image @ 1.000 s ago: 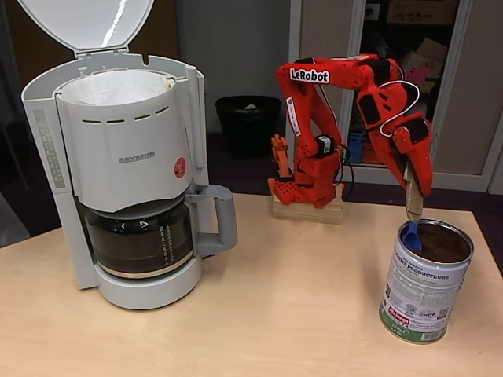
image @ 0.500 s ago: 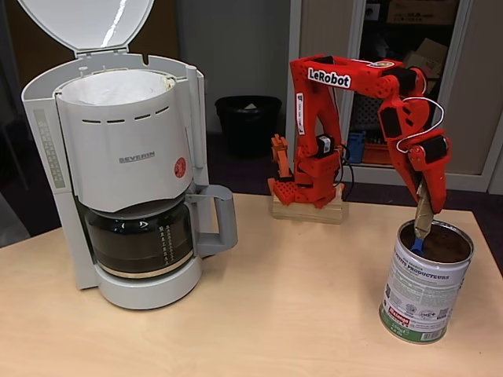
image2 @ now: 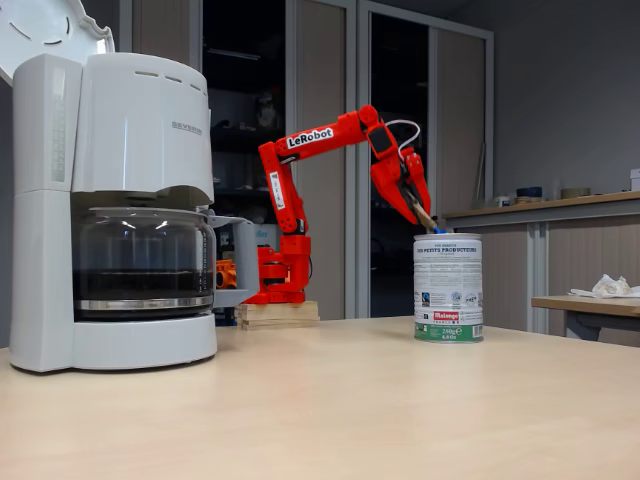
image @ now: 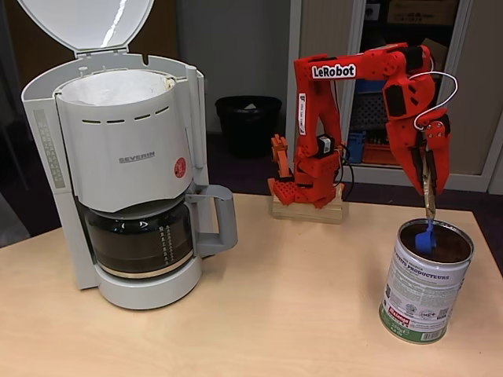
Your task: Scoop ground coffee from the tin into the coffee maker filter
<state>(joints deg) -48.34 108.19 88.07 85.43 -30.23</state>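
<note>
1. Coffee, dark brown, filled the tin almost to the rim; tin stood open and upright at the table's right end in the higher fixed view.
2. Blue scoop sat inside the tin mouth near its left rim, bowl down on or just above the coffee; contact couldn't be told.
3. The scoop's long tan handle ran nearly straight up from the bowl into the gripper.
4. Gripper fingers were pinched on the handle, pointing down right over the tin; in the low side view gripper hung just above the tin rim.
5. Red arm arched from its wooden base at the table's back edge over to the tin.
6. Filter, white paper, lined the basket of the coffee maker, lid flipped up, at the table's left, well apart from the tin.
7. Carafe sat in the machine under the basket.
8. Black bin stood on the floor behind the table.
</note>
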